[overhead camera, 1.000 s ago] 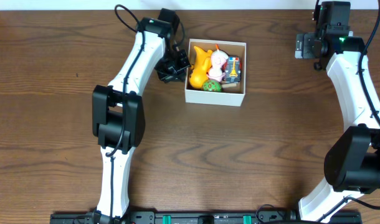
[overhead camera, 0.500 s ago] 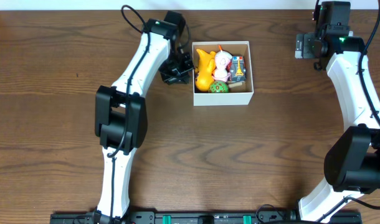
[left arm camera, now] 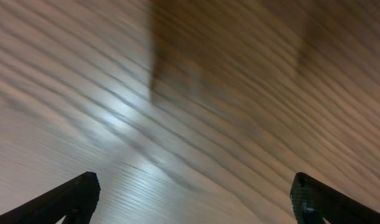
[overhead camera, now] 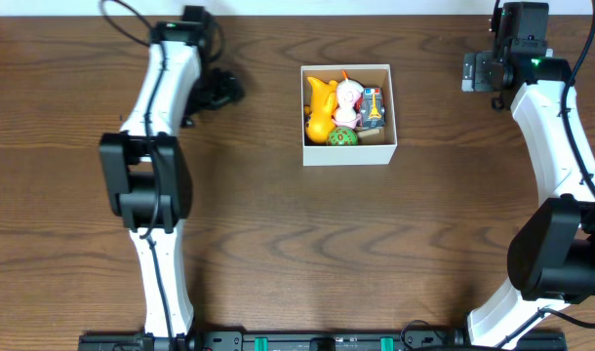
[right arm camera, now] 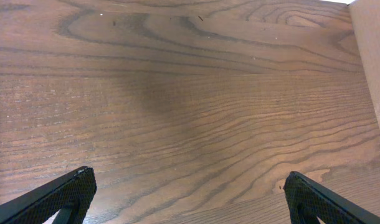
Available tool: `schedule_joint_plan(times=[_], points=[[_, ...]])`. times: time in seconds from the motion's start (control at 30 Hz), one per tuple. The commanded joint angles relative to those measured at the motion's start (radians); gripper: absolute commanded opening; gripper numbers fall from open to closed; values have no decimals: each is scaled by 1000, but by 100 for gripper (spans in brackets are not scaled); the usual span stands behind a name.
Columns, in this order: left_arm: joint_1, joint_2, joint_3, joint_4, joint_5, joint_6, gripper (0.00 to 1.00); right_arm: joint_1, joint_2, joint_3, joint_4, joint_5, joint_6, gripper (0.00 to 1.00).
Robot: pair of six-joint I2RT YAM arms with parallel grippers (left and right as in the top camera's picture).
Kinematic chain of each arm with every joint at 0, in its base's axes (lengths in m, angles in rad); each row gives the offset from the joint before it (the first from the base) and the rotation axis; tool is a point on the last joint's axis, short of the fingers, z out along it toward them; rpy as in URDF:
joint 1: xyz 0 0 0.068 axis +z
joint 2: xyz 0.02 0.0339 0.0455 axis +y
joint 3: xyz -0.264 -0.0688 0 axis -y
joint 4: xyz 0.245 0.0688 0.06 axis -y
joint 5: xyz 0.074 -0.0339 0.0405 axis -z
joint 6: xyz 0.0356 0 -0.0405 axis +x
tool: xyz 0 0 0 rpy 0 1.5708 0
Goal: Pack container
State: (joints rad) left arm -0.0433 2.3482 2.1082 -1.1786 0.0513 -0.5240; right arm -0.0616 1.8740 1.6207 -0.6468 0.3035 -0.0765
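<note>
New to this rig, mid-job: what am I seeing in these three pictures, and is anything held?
Two robot arms work at a wooden table. The wide picture looks straight down: left arm, right arm, and between them the container, a cardboard box holding a yellow toy, a white figure, a green ball and a printed pack. The other two come from wrist cameras; the left one is blurred. Both pairs of jaws stand open over bare wood, holding nothing.
</note>
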Motion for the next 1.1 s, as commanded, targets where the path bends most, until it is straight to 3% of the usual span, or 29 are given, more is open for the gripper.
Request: schedule_joint_plan(times=[0.0, 0.33, 1.07], points=[[46, -14, 1, -5, -57, 19, 98, -3, 0, 13, 0, 3, 13, 99], [120, -14, 1, -4, -56, 18, 98, -3, 0, 13, 0, 3, 13, 99], [124, -14, 1, 17, -56, 18, 98, -3, 0, 13, 0, 3, 13, 99]])
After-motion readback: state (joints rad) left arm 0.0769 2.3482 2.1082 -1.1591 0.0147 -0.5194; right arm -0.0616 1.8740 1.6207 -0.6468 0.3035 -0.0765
